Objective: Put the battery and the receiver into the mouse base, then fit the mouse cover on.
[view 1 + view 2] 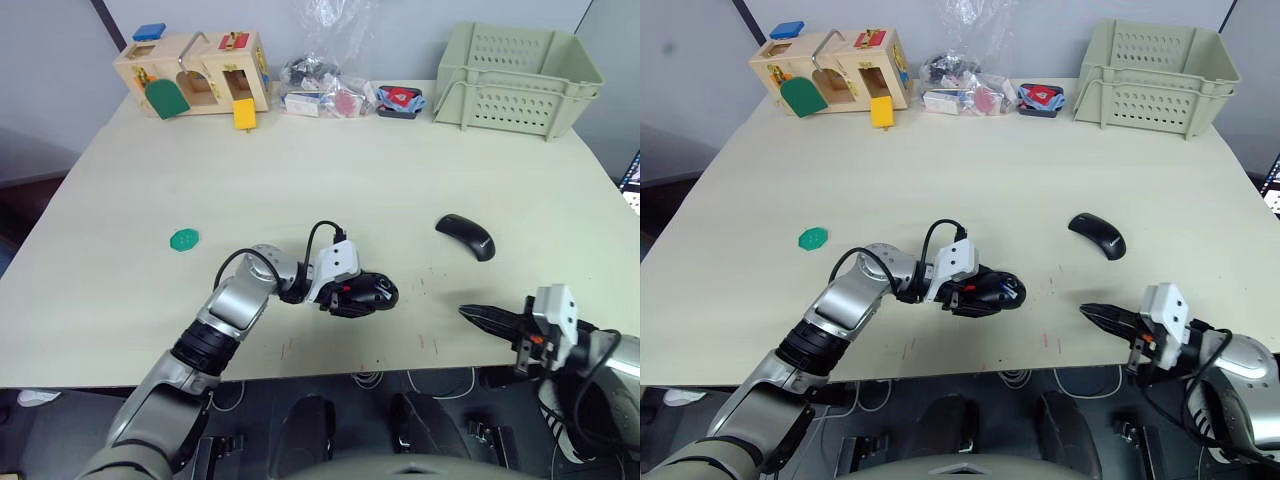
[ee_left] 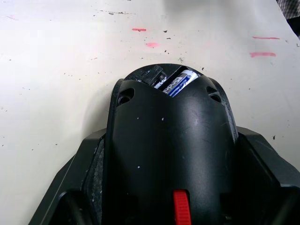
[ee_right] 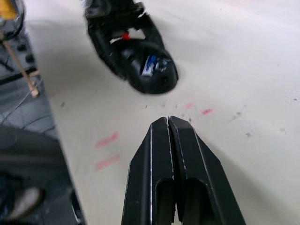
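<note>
In the left eye view the left gripper (image 1: pixel 350 294) clasped the mouse base (image 1: pixel 366 292) near the middle of the table (image 1: pixel 330 170), towards the near edge; the mouse cover (image 1: pixel 467 236) lay to its right and a little farther, well apart; the right gripper (image 1: pixel 490 319) hovered at the near right, its fingers pressed together and empty; a green hexagon (image 1: pixel 184 239) lay to the left; along the far edge stood a wooden toy box (image 1: pixel 193 74), plastic bags (image 1: pixel 325 92) and a pale crate (image 1: pixel 517 78).

In the left wrist view the base (image 2: pixel 171 154) sat between the fingers (image 2: pixel 70 187), a red patch (image 2: pixel 181 208) on it; the battery (image 2: pixel 177 82) lay inside its far end, white and blue, with dark print too partial to read; red marks (image 2: pixel 146 37) dotted the table beyond.

In the right wrist view the shut fingers (image 3: pixel 176 178) pointed at the base (image 3: pixel 145 65) held by the left gripper (image 3: pixel 117 18); the battery (image 3: pixel 150 64) showed in its open bay; no writing was legible.
</note>
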You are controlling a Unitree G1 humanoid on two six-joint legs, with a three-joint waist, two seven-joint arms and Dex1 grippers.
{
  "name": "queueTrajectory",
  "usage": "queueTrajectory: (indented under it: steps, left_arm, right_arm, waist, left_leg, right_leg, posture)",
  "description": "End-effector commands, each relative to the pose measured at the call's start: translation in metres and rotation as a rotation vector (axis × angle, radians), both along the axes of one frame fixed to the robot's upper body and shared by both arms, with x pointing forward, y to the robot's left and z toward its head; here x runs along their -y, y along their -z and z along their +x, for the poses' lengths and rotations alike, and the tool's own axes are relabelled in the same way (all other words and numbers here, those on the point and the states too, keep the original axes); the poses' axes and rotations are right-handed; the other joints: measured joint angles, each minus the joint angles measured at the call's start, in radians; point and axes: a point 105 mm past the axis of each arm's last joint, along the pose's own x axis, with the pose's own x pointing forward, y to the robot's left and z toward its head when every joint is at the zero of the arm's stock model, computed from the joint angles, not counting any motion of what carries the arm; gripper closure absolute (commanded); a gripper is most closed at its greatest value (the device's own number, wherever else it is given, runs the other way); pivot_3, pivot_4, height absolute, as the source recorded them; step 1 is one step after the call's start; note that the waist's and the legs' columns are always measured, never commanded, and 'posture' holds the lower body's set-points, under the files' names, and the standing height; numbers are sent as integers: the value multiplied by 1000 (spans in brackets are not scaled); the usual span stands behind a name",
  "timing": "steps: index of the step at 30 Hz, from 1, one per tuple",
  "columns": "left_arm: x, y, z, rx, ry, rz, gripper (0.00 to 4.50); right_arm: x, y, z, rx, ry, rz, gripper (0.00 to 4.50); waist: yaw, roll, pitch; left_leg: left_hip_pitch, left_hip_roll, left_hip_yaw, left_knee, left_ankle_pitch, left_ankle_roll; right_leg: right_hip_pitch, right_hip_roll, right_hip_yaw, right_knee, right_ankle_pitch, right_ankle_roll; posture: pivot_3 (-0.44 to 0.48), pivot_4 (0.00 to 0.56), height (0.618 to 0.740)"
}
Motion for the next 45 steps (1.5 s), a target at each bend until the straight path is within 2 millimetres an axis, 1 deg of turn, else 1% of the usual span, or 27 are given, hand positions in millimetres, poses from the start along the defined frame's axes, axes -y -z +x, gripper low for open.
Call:
queueTrajectory:
  steps: [1,4,5,7,15,18,27,28,31,37,42,45]
  left_arm:
    - [-8,11,-1,-30,-22,51,1545]
    - [-9,11,0,-28,-18,57,1545]
    - [-9,11,0,-27,-17,59,1545]
    - [-10,9,2,-23,-17,63,1545]
    - [-11,6,5,-19,-9,68,1545]
    - [-11,5,8,-3,-12,76,1545]
    - [-11,2,10,12,-18,56,1545]
    - [-11,1,11,16,-22,49,1045]
    - [-10,0,10,21,-23,40,39]
    - [-10,-4,9,25,-26,15,39]
    - [-14,-20,9,51,-20,-62,39]
    - [-18,-27,4,61,9,-97,39]
  right_arm:
    - [11,-16,-4,47,-40,57,3181]
    - [26,-18,-4,44,-55,78,1635]
    - [28,-19,-4,44,-57,85,1039]
    - [32,-23,-3,52,-76,88,33]
    - [25,-38,-9,84,-217,131,33]
    - [23,-39,-10,95,-241,136,33]
    - [22,-34,-9,112,-256,128,33]
    - [22,-33,-10,111,-257,125,9]
    - [21,-31,-11,108,-259,124,0]
    - [20,-30,-12,113,-261,127,0]
    - [19,-30,-12,121,-260,131,0]
    - [18,-30,-12,124,-261,135,0]
  waist:
    - [0,0,0]
    - [1,0,0]
    - [1,0,0]
    - [0,0,0]
    - [1,0,0]
    - [3,0,0]
    - [4,0,0]
    - [4,0,0]
    - [6,0,0]
    - [11,0,0]
    - [13,1,1]
    - [20,1,1]
  left_leg:
    - [0,0,0,0,0,0]
    - [0,0,0,0,0,0]
    - [0,0,0,0,0,0]
    - [0,0,0,0,0,0]
    - [0,0,0,0,0,0]
    - [0,0,0,0,0,0]
    - [0,0,0,0,0,0]
    - [0,0,0,0,0,0]
    - [0,0,0,0,0,0]
    - [0,0,0,0,0,0]
    - [0,0,0,0,0,0]
    - [0,0,0,1,0,0]
  right_leg:
    - [0,0,0,0,0,0]
    - [0,0,0,0,0,0]
    - [0,0,0,0,0,0]
    - [0,0,0,0,0,-1]
    - [0,0,0,0,1,1]
    - [0,0,0,0,1,1]
    - [1,0,0,0,1,1]
    - [1,0,0,0,1,1]
    - [1,0,0,0,1,1]
    - [1,0,0,0,1,1]
    - [1,0,0,0,1,1]
    - [1,0,0,0,1,1]
  posture:
    - [0,150,740]
    - [0,150,740]
    - [0,150,740]
    - [0,150,740]
    - [0,150,740]
    - [0,150,740]
    - [0,150,740]
    - [0,150,740]
    - [0,150,740]
    - [0,150,740]
    - [0,150,740]
    - [0,150,740]
